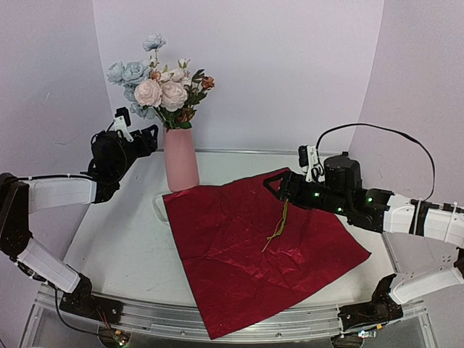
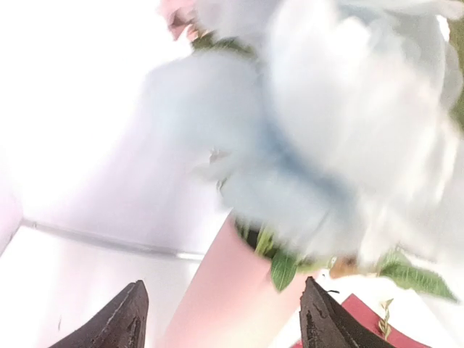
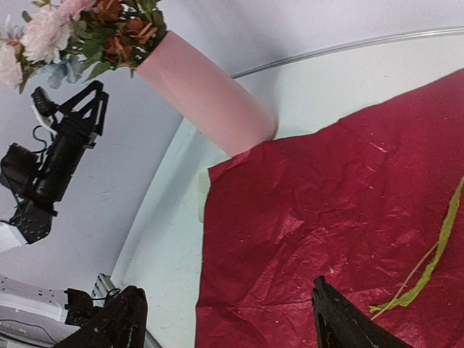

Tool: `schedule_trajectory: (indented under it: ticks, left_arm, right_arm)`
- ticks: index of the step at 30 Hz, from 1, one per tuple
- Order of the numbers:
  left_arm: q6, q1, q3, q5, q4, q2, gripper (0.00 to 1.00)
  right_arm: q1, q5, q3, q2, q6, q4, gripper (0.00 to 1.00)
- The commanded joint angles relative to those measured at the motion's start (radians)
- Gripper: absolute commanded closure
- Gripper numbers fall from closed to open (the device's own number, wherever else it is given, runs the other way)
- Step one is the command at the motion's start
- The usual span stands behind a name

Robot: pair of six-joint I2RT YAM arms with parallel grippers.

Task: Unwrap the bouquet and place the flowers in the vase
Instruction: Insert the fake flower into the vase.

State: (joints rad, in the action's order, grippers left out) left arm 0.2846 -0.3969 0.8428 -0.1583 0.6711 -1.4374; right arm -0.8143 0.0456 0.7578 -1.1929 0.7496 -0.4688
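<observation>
Pink vase [image 1: 181, 161] just beside left pincer [image 1: 139, 125]

The flowers [image 1: 163, 83] stood in the vase [image 1: 181, 158]; the red wrapping paper [image 1: 261, 246] lay spread rightward from the vase's base.

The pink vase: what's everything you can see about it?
The vase is tall, plain, matte salmon-pink and slightly tapered. It stands upright on the white table near the back wall, left of centre. Flowers in pink, white and pale blue fill its mouth. A corner of the red paper reaches its foot and seems to touch it. The open left gripper is beside it, apart.
</observation>
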Motion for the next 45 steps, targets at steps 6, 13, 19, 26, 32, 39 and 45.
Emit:
schedule_trajectory:
  ticks: [6,13,19,26,32,39,45]
  left_arm:
    - [0.061,-0.004,-0.117,0.022,-0.171,0.226,0.24]
    - [0.147,-0.014,-0.163,0.062,-0.376,0.321,0.18]
    - [0.151,-0.079,-0.166,0.080,-0.465,0.325,0.16]
    - [0.172,-0.146,-0.157,0.112,-0.513,0.301,0.17]
    - [0.192,-0.162,-0.169,0.138,-0.521,0.318,0.16]
    - [0.212,-0.178,-0.178,0.195,-0.522,0.307,0.17]
    - [0.211,-0.193,-0.164,0.205,-0.522,0.276,0.17]
  right_arm:
    - [0.022,-0.421,0.036,0.054,0.142,0.347,0.20]
    - [0.171,-0.334,0.069,-0.065,0.180,0.457,0.24]
    - [0.199,-0.298,0.168,-0.234,0.152,0.482,0.26]
    - [0.200,-0.231,0.290,-0.470,0.167,0.526,0.29]
    - [0.198,-0.242,0.454,-0.672,0.183,0.667,0.39]
    - [0.199,-0.263,0.493,-0.757,0.190,0.682,0.46]
    - [0.197,-0.267,0.537,-0.826,0.185,0.705,0.53]
